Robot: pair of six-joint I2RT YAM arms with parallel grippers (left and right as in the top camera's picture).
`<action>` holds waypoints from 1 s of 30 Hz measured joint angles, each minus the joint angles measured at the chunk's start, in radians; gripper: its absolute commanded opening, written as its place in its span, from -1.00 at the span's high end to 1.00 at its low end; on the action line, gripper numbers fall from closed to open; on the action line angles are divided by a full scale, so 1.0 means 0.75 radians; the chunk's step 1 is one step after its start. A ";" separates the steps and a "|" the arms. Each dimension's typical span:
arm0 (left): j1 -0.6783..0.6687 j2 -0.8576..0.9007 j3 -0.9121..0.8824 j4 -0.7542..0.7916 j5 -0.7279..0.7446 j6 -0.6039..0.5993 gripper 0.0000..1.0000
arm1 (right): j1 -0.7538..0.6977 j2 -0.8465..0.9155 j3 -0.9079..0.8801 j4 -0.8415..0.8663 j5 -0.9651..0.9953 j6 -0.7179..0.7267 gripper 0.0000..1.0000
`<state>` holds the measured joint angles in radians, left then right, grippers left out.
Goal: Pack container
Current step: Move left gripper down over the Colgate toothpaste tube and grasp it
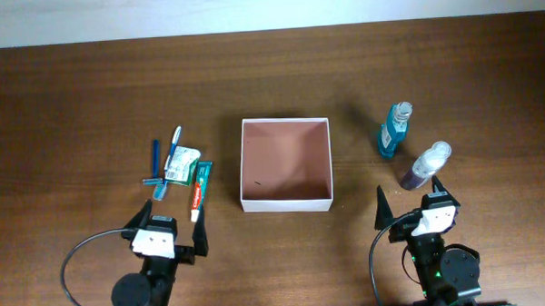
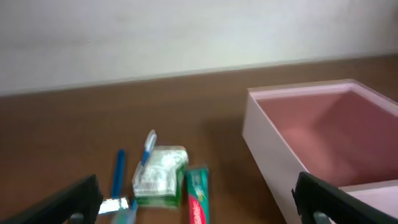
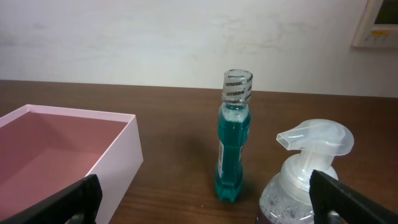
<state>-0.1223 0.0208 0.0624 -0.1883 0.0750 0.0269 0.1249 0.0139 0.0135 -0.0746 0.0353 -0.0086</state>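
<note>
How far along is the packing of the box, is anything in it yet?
Nothing looks done: the container holds no toiletries. Nothing is in hand either: the left pincer and right pincer are both open and empty. Everything is left to do. The toothpaste, toothbrush and packet lie near the left pincer. The mouthwash bottle and pump bottle stand near the right one.

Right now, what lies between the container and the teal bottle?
Nothing: only bare table between the container and teal bottle, seen in the overhead and right wrist views.
</note>
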 measured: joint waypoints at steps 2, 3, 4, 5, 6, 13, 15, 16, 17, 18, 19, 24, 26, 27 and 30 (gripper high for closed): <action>0.000 0.040 0.075 -0.111 0.028 0.001 -0.99 | 0.000 0.000 0.000 -0.001 0.000 0.001 -0.97; 0.000 0.069 0.113 -0.133 0.036 0.001 -0.99 | 0.000 -0.001 0.000 0.000 0.000 0.001 -0.97; 0.000 0.104 0.160 -0.157 0.039 0.001 -0.99 | 0.000 0.000 0.000 -0.001 0.000 0.000 -0.97; 0.000 0.187 0.257 -0.166 0.046 0.001 -0.99 | 0.000 0.000 0.000 -0.001 0.000 0.000 -0.97; 0.000 0.251 0.329 -0.210 0.050 0.002 -0.99 | 0.000 0.001 0.000 -0.001 0.000 0.001 -0.97; 0.000 0.979 0.864 -0.588 0.065 0.006 -0.99 | 0.000 -0.004 0.000 -0.001 0.000 0.000 -0.97; 0.000 1.213 1.037 -0.750 0.066 0.006 -0.99 | 0.000 -0.002 0.000 0.001 0.000 0.000 -0.97; 0.000 1.328 1.129 -0.847 0.066 0.006 -0.99 | -0.001 -0.004 0.000 0.000 0.000 0.000 -0.97; 0.000 1.415 1.201 -0.905 0.066 0.006 -0.99 | 0.000 -0.004 0.000 -0.001 0.000 0.000 -0.97; 0.000 1.506 1.276 -0.962 0.066 0.006 -0.99 | 0.000 -0.004 0.000 -0.001 0.000 0.000 -0.97; 0.000 1.571 1.328 -1.005 0.066 0.006 -0.99 | 0.000 -0.004 0.000 -0.001 -0.001 -0.001 -0.97; 0.000 1.767 1.440 -1.119 0.066 0.006 -0.99 | 0.000 -0.004 0.000 -0.001 0.000 0.001 -0.97; 0.000 1.811 1.444 -1.127 0.067 0.006 -0.99 | 0.000 -0.004 0.000 -0.001 0.000 -0.001 -0.97; 0.000 1.830 1.444 -1.129 0.067 0.006 -0.99 | 0.000 -0.004 0.000 -0.001 0.000 0.001 -0.97; 0.000 1.851 1.444 -1.133 0.067 0.006 -0.99 | 0.000 -0.004 0.000 -0.001 0.000 -0.001 -0.97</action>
<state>-0.1223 1.4094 1.1450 -1.0378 0.1249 0.0311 0.1249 0.0109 0.0135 -0.0750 0.0353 -0.0090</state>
